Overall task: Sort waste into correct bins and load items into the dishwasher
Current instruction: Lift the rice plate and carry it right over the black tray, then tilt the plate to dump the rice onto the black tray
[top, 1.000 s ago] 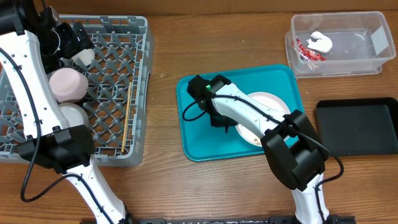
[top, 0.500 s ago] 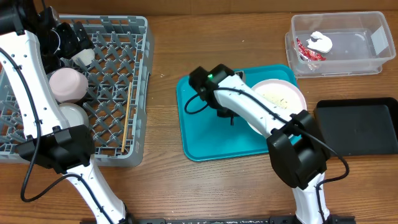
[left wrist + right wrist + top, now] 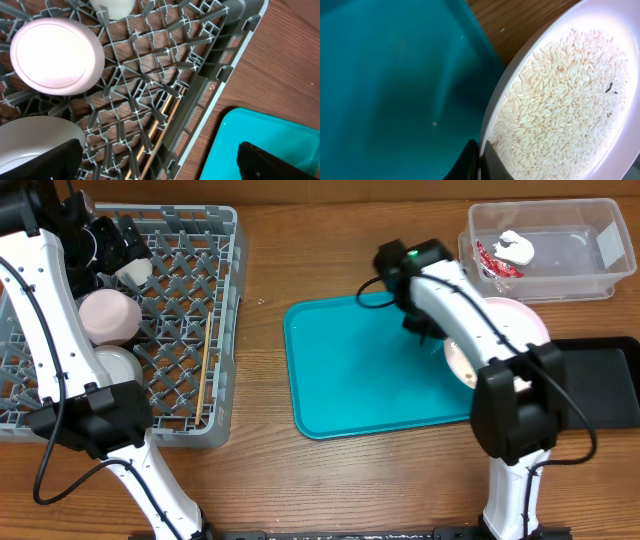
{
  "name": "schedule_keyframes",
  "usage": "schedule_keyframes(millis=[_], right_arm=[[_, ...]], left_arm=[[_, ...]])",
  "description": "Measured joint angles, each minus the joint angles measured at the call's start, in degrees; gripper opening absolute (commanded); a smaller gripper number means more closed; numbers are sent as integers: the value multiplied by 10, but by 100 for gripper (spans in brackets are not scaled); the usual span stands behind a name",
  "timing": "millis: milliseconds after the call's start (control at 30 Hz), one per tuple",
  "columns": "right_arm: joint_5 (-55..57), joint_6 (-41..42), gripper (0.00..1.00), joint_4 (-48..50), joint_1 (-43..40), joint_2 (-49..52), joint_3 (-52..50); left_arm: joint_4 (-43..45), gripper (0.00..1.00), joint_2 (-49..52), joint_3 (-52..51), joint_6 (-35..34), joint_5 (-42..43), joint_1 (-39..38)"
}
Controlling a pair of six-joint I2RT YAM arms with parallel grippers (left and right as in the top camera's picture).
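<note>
the right pincer [image 3: 480, 150] grips the rim of the white plate [image 3: 615, 20] of rice [image 3: 560, 100] at the right edge of the teal tray [image 3: 360, 380], while the left pincer [image 3: 160, 162] gapes open over the grey rack [image 3: 190, 300] left of that tray.

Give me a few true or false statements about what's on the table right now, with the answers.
1. The right fingers pinch the white plate at its rim. True.
2. The plate is clean. False: rice covers it.
3. The red wrapper lies in the black tray. False: it lies in the clear tub beside the tissue.
4. The chopsticks lie in the dish rack. True.
5. The left fingers are open above the rack. True.
</note>
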Motion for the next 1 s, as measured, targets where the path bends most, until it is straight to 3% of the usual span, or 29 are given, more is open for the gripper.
schedule_keyframes(millis=[300, 667, 1000], right_arm=[[-74, -70, 4, 86, -143, -92, 5], [-210, -203, 4, 141, -320, -99, 5], [-357, -254, 4, 160, -399, -99, 5]], left_arm=[[0, 100, 0, 0, 0, 0, 0], [0, 100, 0, 0, 0, 0, 0], [0, 100, 0, 0, 0, 0, 0]])
